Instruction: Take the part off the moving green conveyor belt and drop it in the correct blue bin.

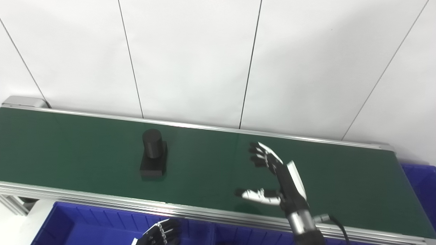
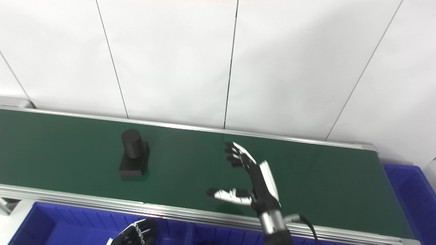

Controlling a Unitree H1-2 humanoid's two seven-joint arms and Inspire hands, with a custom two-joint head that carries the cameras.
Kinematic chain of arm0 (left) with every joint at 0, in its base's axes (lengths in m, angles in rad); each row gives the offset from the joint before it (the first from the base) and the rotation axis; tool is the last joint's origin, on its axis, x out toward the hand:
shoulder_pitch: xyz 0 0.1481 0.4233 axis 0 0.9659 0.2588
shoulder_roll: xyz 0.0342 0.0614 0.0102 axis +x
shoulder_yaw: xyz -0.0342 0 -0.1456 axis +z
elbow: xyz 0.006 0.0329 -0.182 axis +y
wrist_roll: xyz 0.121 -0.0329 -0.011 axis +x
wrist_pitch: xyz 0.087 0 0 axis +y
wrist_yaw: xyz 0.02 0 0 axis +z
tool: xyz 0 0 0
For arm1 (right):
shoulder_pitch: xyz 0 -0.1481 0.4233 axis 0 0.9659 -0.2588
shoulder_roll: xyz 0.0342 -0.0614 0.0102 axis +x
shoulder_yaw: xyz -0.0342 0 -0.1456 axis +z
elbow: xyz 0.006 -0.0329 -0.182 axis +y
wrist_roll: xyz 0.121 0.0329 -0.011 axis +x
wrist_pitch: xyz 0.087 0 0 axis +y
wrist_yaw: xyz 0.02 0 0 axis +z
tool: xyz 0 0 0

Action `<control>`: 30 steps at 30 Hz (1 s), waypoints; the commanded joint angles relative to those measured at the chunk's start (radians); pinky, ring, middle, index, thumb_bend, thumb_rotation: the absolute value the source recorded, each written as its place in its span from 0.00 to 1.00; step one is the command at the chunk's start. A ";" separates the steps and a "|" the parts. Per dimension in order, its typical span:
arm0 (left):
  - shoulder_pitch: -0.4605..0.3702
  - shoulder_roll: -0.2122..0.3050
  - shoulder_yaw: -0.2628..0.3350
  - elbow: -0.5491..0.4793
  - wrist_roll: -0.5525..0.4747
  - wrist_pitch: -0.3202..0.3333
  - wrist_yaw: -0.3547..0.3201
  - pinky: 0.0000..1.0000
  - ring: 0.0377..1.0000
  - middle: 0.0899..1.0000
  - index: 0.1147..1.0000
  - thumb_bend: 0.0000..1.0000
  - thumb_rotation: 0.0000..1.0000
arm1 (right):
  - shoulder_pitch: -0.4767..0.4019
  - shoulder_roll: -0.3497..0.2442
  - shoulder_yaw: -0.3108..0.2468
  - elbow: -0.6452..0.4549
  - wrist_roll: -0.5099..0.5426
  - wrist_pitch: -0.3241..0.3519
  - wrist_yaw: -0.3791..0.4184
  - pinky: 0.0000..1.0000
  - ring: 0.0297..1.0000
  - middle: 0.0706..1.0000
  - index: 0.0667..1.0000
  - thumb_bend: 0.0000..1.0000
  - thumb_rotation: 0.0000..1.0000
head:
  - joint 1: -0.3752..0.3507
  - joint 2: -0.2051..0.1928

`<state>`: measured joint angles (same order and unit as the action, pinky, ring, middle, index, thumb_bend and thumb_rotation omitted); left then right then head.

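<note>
A: Where does the right hand [image 1: 276,177] sit?

B: It hangs over the green conveyor belt [image 1: 85,149], right of the belt's middle, with its arm rising over the near rail. The fingers [image 1: 260,154] are spread and point toward the far wall, and the thumb [image 1: 253,194] sticks out to the left. It holds nothing; the palm faces left, toward the part.

A: And the part?

B: The part [image 1: 153,154] stands on the belt well to the left of that hand. It is black: an upright cylinder on a squarish base. Bare belt lies between it and the thumb, so nothing stands in the way along that stretch.

A: What about the left hand?

B: The left hand [image 1: 163,233] shows only at the bottom edge, low over the near blue bin [image 1: 68,224]. Its dark fingers look curled, but most of it is cut off by the frame, so whether it is open or closed cannot be told.

A: What else lies around?

B: An aluminium rail [image 1: 102,200] runs along the belt's near side, between the belt and the near blue bin. A second blue bin [image 1: 420,183] sits past the belt's right end. A white panelled wall [image 1: 190,58] stands behind the belt's far edge.
</note>
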<state>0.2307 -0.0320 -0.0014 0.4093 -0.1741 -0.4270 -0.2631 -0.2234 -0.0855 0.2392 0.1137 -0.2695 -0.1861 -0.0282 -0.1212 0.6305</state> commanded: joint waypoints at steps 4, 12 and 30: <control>-0.009 0.008 -0.003 -0.026 0.005 -0.036 0.003 0.71 0.67 0.71 0.65 0.52 0.00 | -0.164 0.024 0.010 0.062 -0.027 0.030 0.044 0.67 0.75 0.80 0.91 0.74 0.17 | 0.006 -0.007; -0.014 0.017 0.003 -0.023 0.004 -0.037 0.006 0.72 0.68 0.70 0.65 0.55 0.00 | -0.401 0.071 0.068 0.306 -0.089 0.081 0.098 0.63 0.76 0.84 0.99 0.82 0.27 | 0.065 -0.022; -0.012 -0.007 0.004 -0.046 -0.001 -0.031 0.027 0.73 0.68 0.68 0.64 0.57 0.00 | -0.699 0.219 0.116 0.851 -0.144 -0.004 0.000 0.81 0.88 0.93 1.00 0.96 0.44 | 0.111 -0.041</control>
<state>0.2192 -0.0378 0.0048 0.3986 -0.1754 -0.4270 -0.2411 -0.8582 0.1120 0.3532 0.9733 -0.4112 -0.1199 -0.0076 -0.0108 0.5906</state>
